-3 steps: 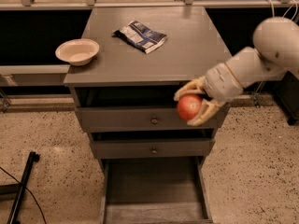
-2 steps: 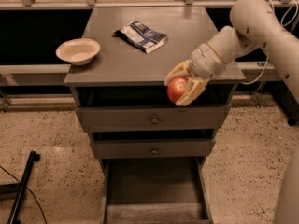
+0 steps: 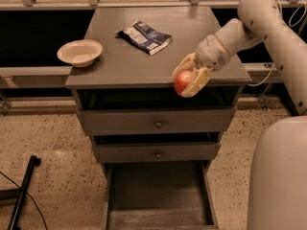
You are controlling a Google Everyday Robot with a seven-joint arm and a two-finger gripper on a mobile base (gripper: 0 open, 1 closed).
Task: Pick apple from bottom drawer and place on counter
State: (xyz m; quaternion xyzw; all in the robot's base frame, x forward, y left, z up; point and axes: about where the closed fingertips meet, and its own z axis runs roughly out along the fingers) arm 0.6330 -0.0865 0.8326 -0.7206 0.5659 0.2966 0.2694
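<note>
My gripper (image 3: 188, 78) is shut on the red-orange apple (image 3: 182, 82) and holds it at the front edge of the counter (image 3: 120, 61), right of centre, partly over the lip. The pale fingers (image 3: 197, 82) wrap the apple from both sides. The bottom drawer (image 3: 158, 195) is pulled open below, its grey floor bare. My white arm reaches in from the upper right.
A cream bowl (image 3: 79, 52) sits at the counter's left edge. A blue-and-white snack bag (image 3: 144, 36) lies at the counter's back middle. Two upper drawers with round knobs (image 3: 158, 124) are closed. A black stand leg (image 3: 24, 190) lies on the floor at left.
My gripper has carried the apple up and to the left, from in front of the top drawer to the counter's front edge.
</note>
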